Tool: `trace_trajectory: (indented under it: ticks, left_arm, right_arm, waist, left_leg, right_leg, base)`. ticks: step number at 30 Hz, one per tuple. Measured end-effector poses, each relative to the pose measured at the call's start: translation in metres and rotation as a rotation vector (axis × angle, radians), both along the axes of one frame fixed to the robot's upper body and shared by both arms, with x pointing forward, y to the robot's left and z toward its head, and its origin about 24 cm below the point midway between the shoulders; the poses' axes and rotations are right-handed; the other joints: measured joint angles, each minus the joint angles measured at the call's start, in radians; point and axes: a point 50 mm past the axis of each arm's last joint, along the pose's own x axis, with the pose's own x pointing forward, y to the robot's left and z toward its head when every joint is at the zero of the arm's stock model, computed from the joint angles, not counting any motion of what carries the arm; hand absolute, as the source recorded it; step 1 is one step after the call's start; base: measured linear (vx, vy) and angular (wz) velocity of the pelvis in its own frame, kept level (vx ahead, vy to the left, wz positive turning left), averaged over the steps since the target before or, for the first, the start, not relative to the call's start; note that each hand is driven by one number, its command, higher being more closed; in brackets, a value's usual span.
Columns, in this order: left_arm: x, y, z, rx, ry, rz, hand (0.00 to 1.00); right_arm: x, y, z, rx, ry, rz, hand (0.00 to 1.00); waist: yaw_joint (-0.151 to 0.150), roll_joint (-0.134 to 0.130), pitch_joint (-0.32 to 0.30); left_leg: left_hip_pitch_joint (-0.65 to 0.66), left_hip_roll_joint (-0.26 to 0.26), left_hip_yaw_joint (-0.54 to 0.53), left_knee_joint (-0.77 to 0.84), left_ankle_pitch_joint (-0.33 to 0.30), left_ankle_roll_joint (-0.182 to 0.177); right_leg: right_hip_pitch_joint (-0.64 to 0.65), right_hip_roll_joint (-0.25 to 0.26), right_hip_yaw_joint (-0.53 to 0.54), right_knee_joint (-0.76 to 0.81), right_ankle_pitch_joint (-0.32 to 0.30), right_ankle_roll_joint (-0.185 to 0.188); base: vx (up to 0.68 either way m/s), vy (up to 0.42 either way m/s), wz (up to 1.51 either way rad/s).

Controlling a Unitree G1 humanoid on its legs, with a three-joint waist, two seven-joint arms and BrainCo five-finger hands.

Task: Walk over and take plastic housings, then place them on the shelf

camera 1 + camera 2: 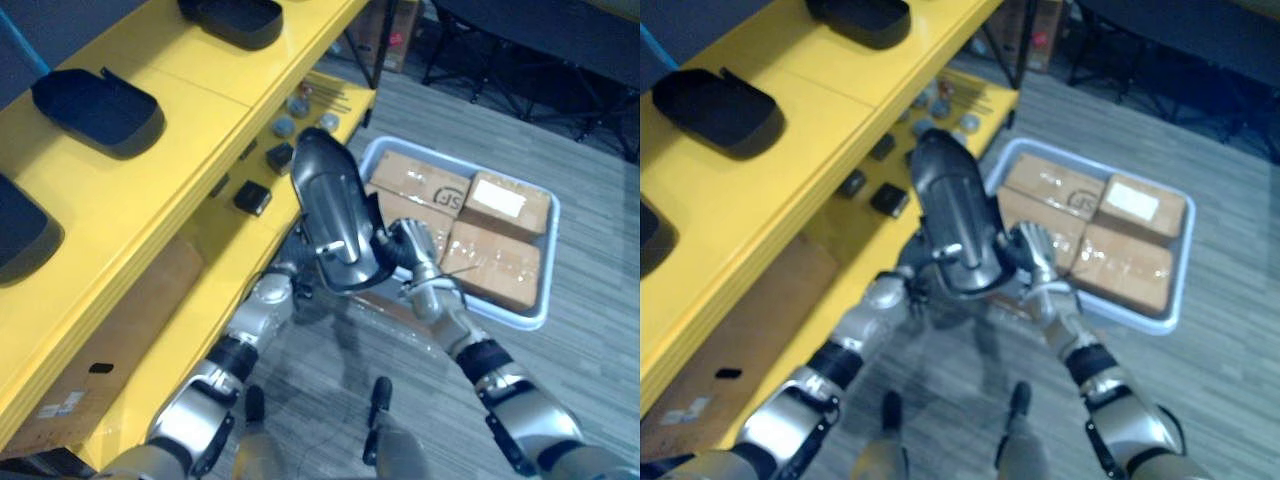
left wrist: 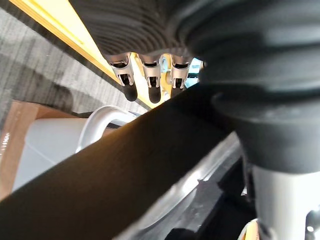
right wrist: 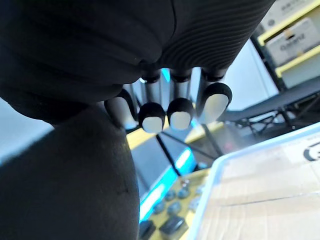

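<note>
Raised between both hands, a dark plastic housing (image 1: 335,215) stands tilted on end. The left hand (image 2: 153,80) presses its near-left edge with straight fingers, and the right hand (image 1: 422,270) braces the opposite side, fingers curled round it. Beyond the left hand runs a yellow shelf (image 1: 190,130) carrying more black housings (image 1: 100,108). Past the right hand, a pale tray (image 1: 551,260) holds cardboard boxes (image 1: 500,265).

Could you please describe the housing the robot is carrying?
Look between the yellow shelf and the tray of cardboard boxes. The glossy dark housing is there, between the left hand and right hand. Unlike the housings lying on the shelf, it is held on end.
</note>
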Motion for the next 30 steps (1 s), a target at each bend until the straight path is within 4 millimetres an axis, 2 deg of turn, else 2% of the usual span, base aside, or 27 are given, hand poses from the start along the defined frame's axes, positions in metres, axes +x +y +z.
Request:
trace_trajectory:
  ticks: [4,7,14,19,30]
  left_arm:
    - [-0.008,0.003,-0.013,0.039,-0.003,0.045,1.00]
    - [-0.010,0.003,-0.016,0.030,-0.014,0.076,1.00]
    - [-0.012,0.009,-0.020,0.004,-0.027,0.140,1.00]
    - [-0.017,0.011,-0.027,-0.001,-0.012,0.143,1.00]
    - [-0.020,0.010,-0.031,-0.047,0.011,0.114,1.00]
  right_arm:
    - [-0.011,0.003,-0.019,0.031,0.043,-0.003,1.00]
    - [-0.018,0.007,-0.027,0.054,0.064,0.017,1.00]
    - [-0.032,0.017,-0.031,0.119,0.050,0.058,1.00]
    - [-0.042,0.023,-0.042,0.158,0.070,0.050,1.00]
    - [-0.051,0.024,-0.045,0.209,0.062,0.044,1.00]
  waist:
    - [0.001,-0.002,-0.027]
    - [0.002,-0.007,-0.043]
    - [-0.005,-0.008,-0.066]
    - [-0.006,-0.012,-0.084]
    - [-0.018,-0.013,-0.113]
  left_leg:
    - [0.014,0.000,0.000,0.000,-0.004,0.000]
    - [0.017,0.001,0.001,0.000,-0.007,-0.003]
    - [0.030,0.002,0.006,0.000,-0.014,-0.002]
    - [0.037,0.002,0.008,0.000,-0.017,-0.003]
    - [0.067,0.002,0.016,0.000,-0.028,-0.001]
  right_leg:
    - [0.016,0.000,-0.003,-0.001,-0.006,0.002]
    - [0.017,0.000,-0.002,-0.008,-0.016,0.007]
    - [0.025,0.001,0.005,-0.009,-0.023,0.002]
    - [0.032,0.000,0.002,-0.009,-0.027,0.002]
    - [0.059,-0.001,0.002,-0.009,-0.032,0.004]
  base:
    - [0.00,0.000,0.00]
    - [-0.01,-0.001,-0.01]
    - [-0.01,-0.001,-0.02]
    - [0.00,0.000,0.00]
    - [0.00,0.001,0.00]
